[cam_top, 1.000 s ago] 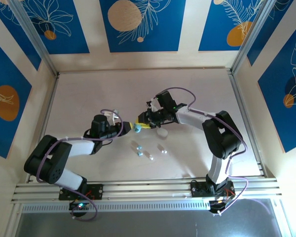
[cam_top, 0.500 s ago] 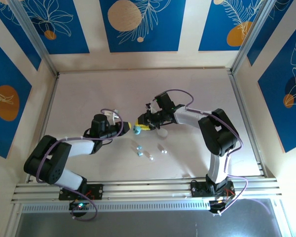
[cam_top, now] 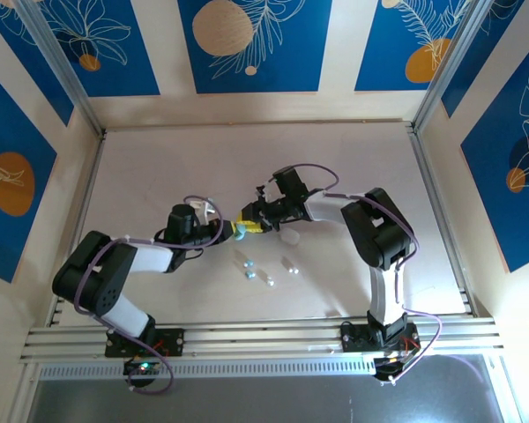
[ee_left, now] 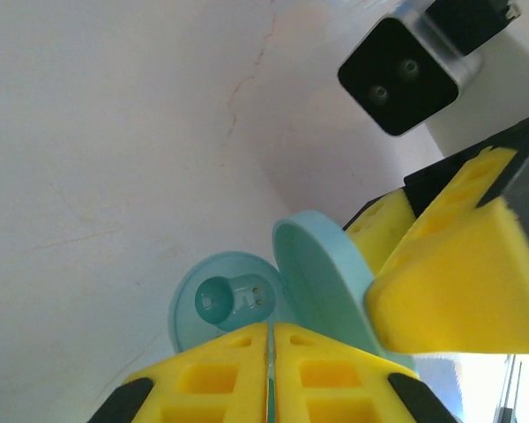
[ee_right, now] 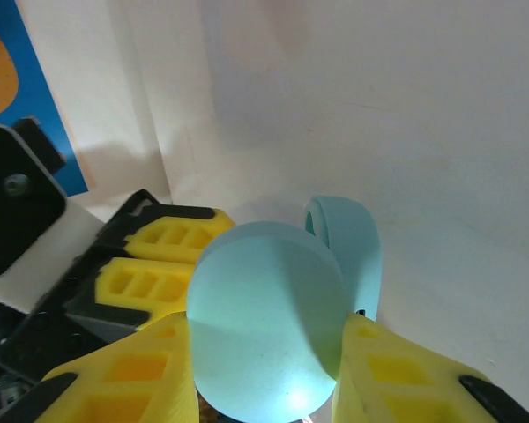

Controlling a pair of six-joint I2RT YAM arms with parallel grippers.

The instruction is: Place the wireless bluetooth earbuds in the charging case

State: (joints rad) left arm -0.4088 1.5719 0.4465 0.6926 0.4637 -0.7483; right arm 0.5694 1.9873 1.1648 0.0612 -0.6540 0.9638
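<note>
Blue panels printed with white leaves and orange discs wall in a pale, matt worktop (cam_top: 159,176). Tiny glossy pebble-like earbuds, pale blue (cam_top: 249,274) and white (cam_top: 271,282), lie loose on it, none in a case, a little nearer the arm bases than the claws.

Just beyond them is the smooth pale blue oval charging case (ee_right: 264,291). Its hinged lid (ee_left: 322,282) stands open over a round moulded socket (ee_left: 234,300). The right claw (ee_right: 264,348) clamps the rounded shell between ribbed yellow fingers. The left claw (ee_left: 269,335) has its yellow fingers pressed together, tips at the base's rim. I cannot tell whether they pinch anything.

A white oval case (cam_top: 290,236) lies just beside the right claw. Since a second ago the blue case has edged left and the right elbow has swung inward.
</note>
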